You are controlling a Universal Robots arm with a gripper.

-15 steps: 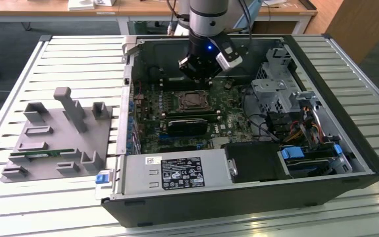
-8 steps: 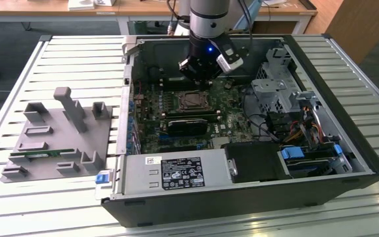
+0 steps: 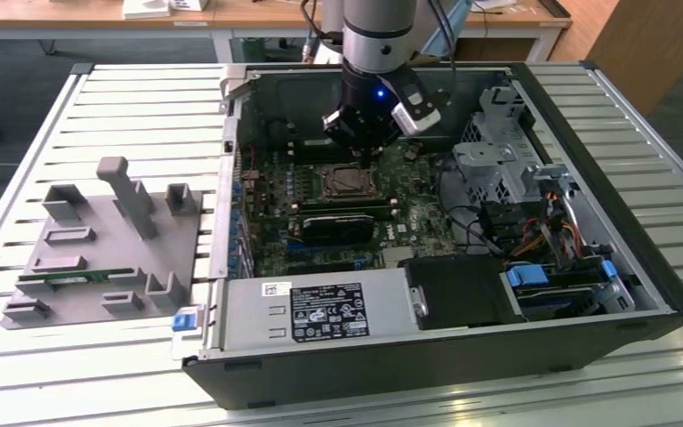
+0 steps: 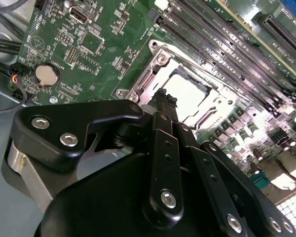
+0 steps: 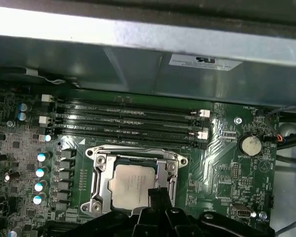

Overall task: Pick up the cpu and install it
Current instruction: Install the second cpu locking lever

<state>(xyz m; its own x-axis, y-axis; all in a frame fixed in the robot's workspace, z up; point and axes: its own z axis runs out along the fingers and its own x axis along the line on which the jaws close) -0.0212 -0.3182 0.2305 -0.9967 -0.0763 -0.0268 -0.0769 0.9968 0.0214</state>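
The cpu lies flat in the open socket on the green motherboard, its silver-grey top facing up. In the second wrist view the cpu sits inside the metal socket frame, just past the black fingertips. My gripper hangs close above the chip's edge, fingers together with nothing between them. In the exterior view the gripper hovers inside the open computer case, slightly behind the socket with the cpu.
A grey fixture tray with a green memory stick lies at the exterior view's left. A black block sits in front of the socket. Memory slots, a power supply, a drive cage and cables crowd the case.
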